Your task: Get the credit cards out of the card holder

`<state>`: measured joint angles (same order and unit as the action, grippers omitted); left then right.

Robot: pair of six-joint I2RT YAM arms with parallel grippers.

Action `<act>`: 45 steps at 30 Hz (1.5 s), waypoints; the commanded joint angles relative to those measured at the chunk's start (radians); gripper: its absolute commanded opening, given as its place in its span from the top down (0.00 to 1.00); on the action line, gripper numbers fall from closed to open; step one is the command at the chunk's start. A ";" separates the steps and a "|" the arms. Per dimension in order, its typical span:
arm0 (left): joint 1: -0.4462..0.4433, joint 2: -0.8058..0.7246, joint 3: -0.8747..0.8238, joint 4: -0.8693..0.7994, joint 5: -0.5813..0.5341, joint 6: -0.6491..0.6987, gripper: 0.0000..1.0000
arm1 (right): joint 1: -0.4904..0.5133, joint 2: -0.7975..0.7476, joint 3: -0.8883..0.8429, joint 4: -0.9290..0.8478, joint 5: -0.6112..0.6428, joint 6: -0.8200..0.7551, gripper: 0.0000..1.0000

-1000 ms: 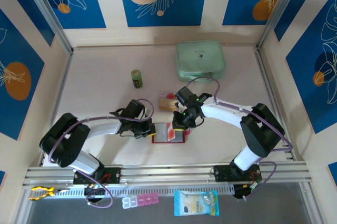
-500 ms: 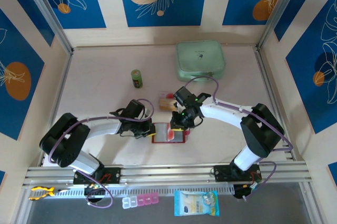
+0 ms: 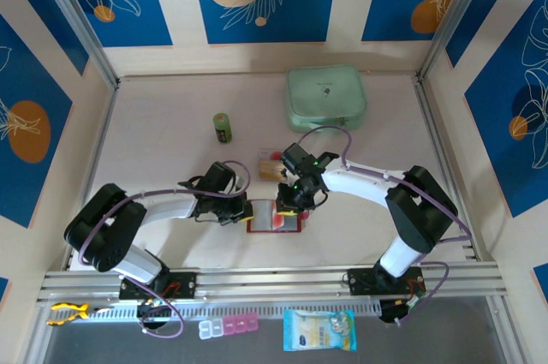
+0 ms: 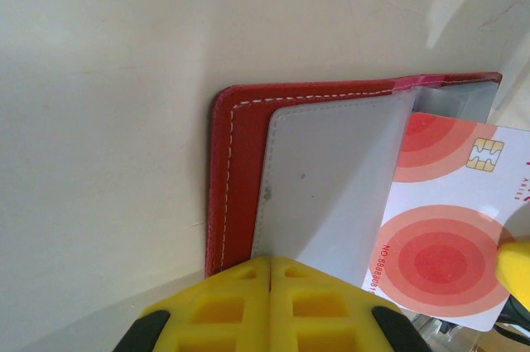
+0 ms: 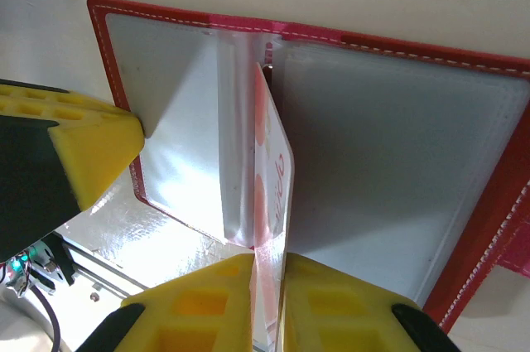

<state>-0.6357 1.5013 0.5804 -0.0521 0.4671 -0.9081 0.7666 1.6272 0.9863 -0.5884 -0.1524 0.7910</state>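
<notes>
The red card holder [image 3: 296,226] lies open near the front middle of the table, clear pockets up [image 4: 236,186] [image 5: 389,145]. My left gripper [image 3: 246,210] [image 4: 271,265] is shut, its tips resting on the left clear pocket. My right gripper [image 3: 287,203] [image 5: 269,265] is slightly open around a white credit card with red circles [image 4: 447,228] [image 5: 274,161]. That card stands on edge over the holder's fold, partly inside a clear sleeve. Two other credit cards [image 3: 272,164] lie on the table just behind the holder.
A mint green zip case [image 3: 325,94] sits at the back right and a small green bottle [image 3: 223,127] at the back left. A pill box [image 3: 227,326] and a blue packet [image 3: 318,330] lie below the front rail.
My right gripper has shifted slightly left over the holder with the card. The left gripper has stayed in place on the pocket.
</notes>
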 commanded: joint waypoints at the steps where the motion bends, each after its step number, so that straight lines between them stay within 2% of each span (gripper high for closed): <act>1: 0.010 0.013 -0.017 -0.015 -0.001 0.005 0.96 | 0.010 0.004 0.026 -0.017 0.003 0.013 0.87; 8: 0.011 0.005 -0.020 -0.027 -0.004 0.010 0.96 | 0.006 -0.045 0.029 -0.033 0.038 0.007 0.92; 16: 0.013 -0.009 -0.026 -0.035 -0.008 0.011 0.96 | 0.001 -0.099 0.051 -0.081 0.059 -0.026 0.94; 24: 0.020 -0.030 -0.025 -0.058 -0.012 0.024 0.96 | -0.004 -0.129 0.106 -0.143 0.088 -0.147 0.95; 33: 0.036 -0.051 -0.023 -0.072 -0.006 0.037 0.95 | 0.015 -0.103 0.191 -0.257 0.198 -0.569 0.97; 35: 0.037 -0.056 -0.016 -0.073 -0.002 0.039 0.94 | 0.027 -0.116 0.188 -0.276 0.196 -0.734 0.97; 38: 0.036 -0.057 -0.006 -0.065 0.005 0.041 0.94 | 0.043 -0.123 0.197 -0.312 0.284 -0.910 1.00; 41: 0.036 -0.058 0.005 -0.073 0.008 0.047 0.93 | 0.038 -0.103 0.223 -0.356 0.358 -1.037 1.00; 45: 0.036 -0.067 0.010 -0.080 0.005 0.051 0.91 | 0.011 -0.071 0.262 -0.376 0.372 -1.198 1.00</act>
<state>-0.6113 1.4593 0.5697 -0.0986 0.4671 -0.8803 0.7937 1.5360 1.2079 -0.9150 0.1745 -0.2081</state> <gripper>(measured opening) 0.091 0.050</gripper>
